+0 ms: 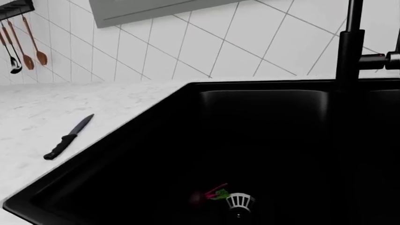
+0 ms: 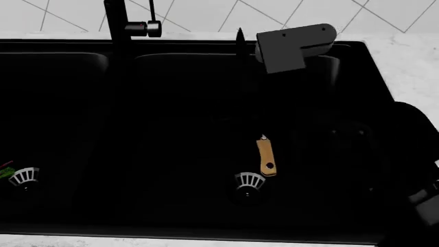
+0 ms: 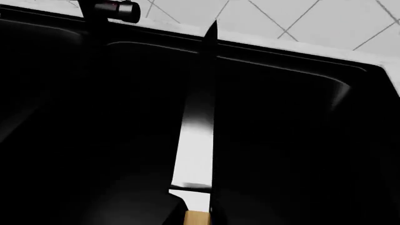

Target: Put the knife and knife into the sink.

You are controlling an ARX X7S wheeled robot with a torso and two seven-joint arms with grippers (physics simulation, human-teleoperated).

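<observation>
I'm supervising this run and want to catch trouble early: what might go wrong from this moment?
The wooden-handled knife shows over the right basin, but its blade tip reaches the back rim of the sink. If it is let go now, it may end up propped there. The black-handled knife lies flat on the countertop beside the left basin, so a low grasp may just shove it. The faucet stands between the basins, where a crossing arm might hit it.

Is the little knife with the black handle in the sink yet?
No, it is out. The little knife lies flat on the white counter beside the sink, not inside it.
</observation>
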